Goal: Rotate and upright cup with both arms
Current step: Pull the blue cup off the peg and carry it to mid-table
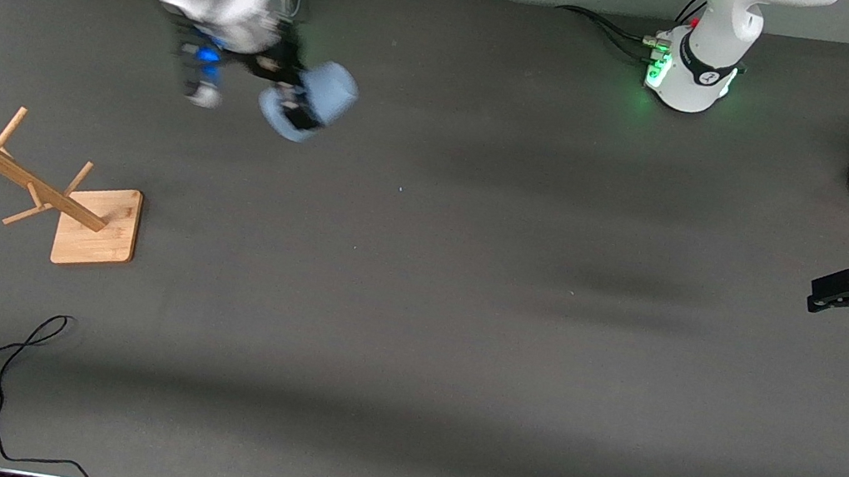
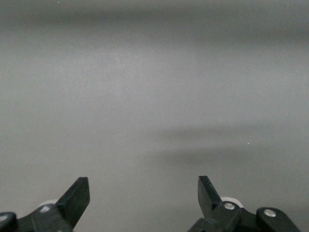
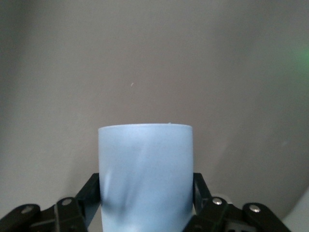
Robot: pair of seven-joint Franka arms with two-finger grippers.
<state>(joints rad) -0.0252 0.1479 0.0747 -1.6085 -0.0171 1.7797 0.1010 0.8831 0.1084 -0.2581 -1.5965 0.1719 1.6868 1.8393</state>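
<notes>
grey table (image 1: 413, 313) | pale-blue tapered cup (image 1: 309, 108), smooth, tilted, airborne

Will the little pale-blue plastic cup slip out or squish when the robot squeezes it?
The small pale-blue plastic cup probably stays stiff: its walls look straight in the right gripper. Its smooth, tapered sides might let it slip. It seems light, held sideways in the air by two fingers.
</notes>
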